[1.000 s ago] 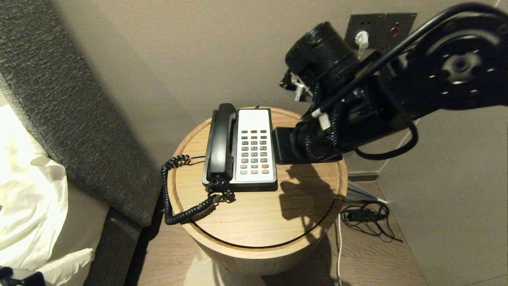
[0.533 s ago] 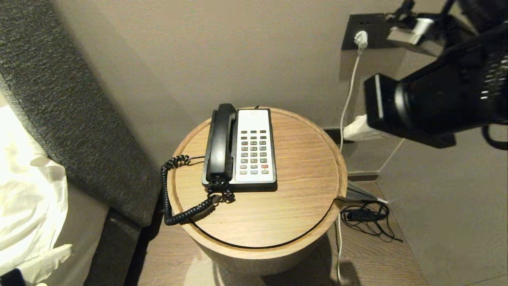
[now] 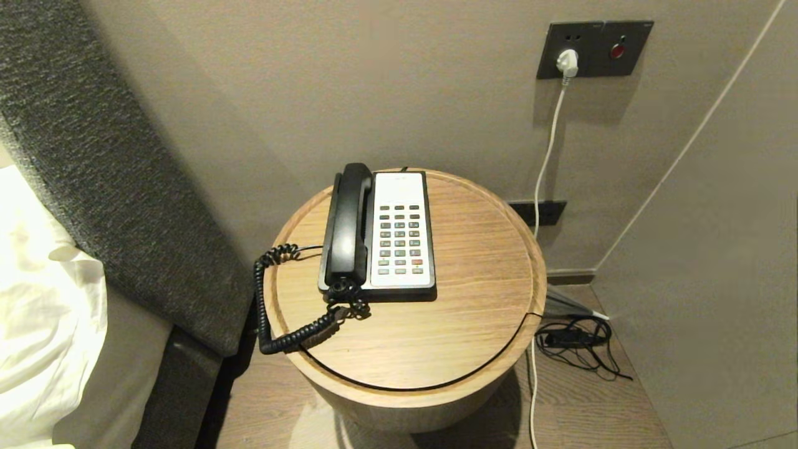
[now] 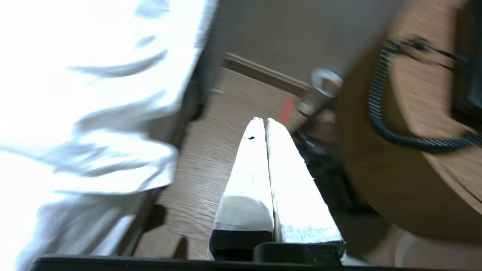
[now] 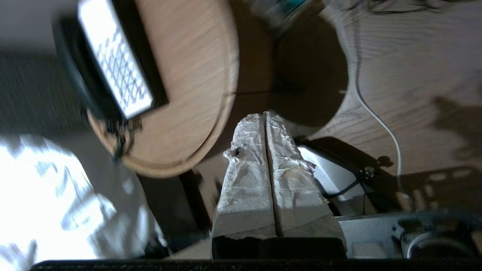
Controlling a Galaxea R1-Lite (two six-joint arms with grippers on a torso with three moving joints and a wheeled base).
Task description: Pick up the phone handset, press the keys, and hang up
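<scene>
The black phone handset [image 3: 346,226] lies in its cradle on the left side of the phone base [image 3: 402,182], on the round wooden table [image 3: 474,274]. Its coiled cord [image 3: 265,302] loops over the table's left edge and shows in the left wrist view [image 4: 380,113]. The keys [image 3: 399,238] form a grid on the white faceplate and show in the right wrist view [image 5: 120,71]. Neither arm is in the head view. My left gripper [image 4: 262,119] is shut and empty, low beside the table near the bed. My right gripper [image 5: 262,114] is shut and empty, off the table's edge above the floor.
A grey padded headboard [image 3: 93,156] and white bedding [image 3: 43,312] are on the left. A wall socket [image 3: 592,48] holds a white plug; its cable [image 3: 545,162] runs down to the floor. A black cable bundle [image 3: 576,340] lies on the floor at the right.
My right arm has pulled back from beside the phone, to the right and out of the head view. The phone and handset have not moved.
</scene>
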